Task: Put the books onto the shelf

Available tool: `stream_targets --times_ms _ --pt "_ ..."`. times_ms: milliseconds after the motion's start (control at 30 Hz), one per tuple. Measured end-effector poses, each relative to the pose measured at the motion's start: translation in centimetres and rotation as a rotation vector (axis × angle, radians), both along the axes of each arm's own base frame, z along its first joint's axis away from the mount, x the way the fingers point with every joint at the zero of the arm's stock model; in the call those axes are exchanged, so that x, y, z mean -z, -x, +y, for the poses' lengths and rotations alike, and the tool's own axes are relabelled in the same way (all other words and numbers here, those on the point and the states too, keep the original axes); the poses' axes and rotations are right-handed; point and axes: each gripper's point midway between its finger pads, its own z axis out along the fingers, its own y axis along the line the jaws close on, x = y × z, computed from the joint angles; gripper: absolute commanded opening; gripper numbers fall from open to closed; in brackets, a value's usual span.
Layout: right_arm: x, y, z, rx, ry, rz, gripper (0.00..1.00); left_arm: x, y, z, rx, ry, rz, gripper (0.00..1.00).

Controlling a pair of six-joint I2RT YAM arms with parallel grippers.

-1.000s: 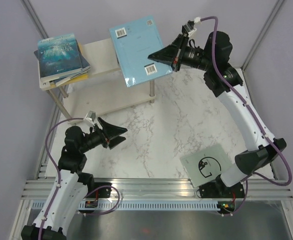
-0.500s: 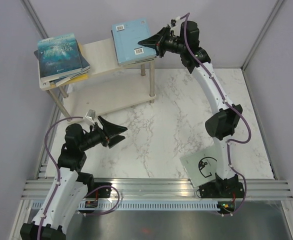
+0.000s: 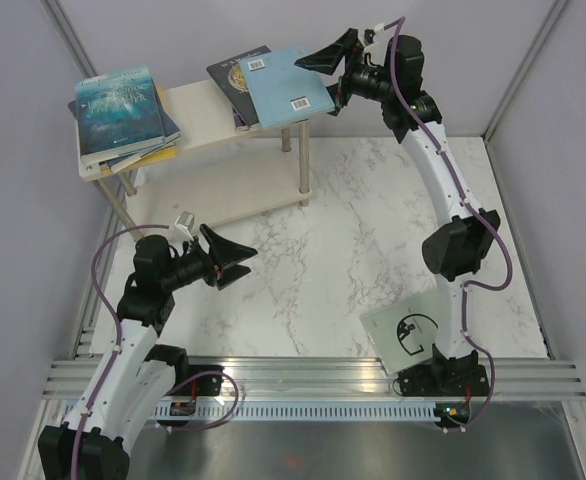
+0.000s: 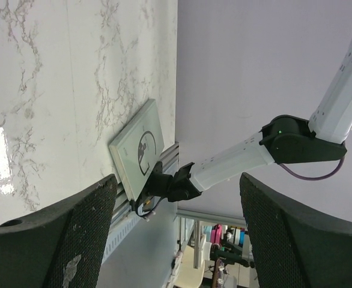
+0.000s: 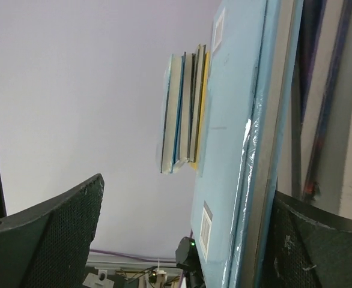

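From above, the right gripper [image 3: 321, 80] stands wide open at the right end of the shelf [image 3: 198, 110], just beside a light-blue book [image 3: 285, 85] lying on a dark book [image 3: 229, 76] on the top board. A stack of books [image 3: 121, 112] sits on the left end. A grey book [image 3: 413, 332] lies on the table [image 3: 333, 250] by the right arm's base. The left gripper [image 3: 245, 268] is open and empty above the table

Left wrist: its fingers [image 4: 56, 234] are spread, with the grey book [image 4: 137, 153] beyond them

Right wrist: the fingers [image 5: 44, 234] are apart, the light-blue book [image 5: 230, 138] edge-on between them and the stack of books [image 5: 185, 114] behind
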Motion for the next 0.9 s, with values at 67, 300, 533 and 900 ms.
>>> stream_targets --times_ms 67,300,533,900 --pt "0.2 0.1 -0.7 0.004 0.016 -0.007 0.98 -0.1 -0.2 0.0 0.002 -0.005 -0.003 0.84" --pt "0.7 1.2 -2.0 0.003 0.086 -0.044 0.98 0.3 -0.5 -0.1 0.006 -0.017 0.008 0.84" --pt "4.2 1.5 -2.5 0.002 0.198 0.014 0.98 0.3 -0.5 0.0 0.007 -0.019 0.004 0.83" --pt "7.4 1.0 -5.1 0.045 0.311 0.05 0.98 0.3 -0.4 0.0 0.007 -0.019 0.001 0.82"
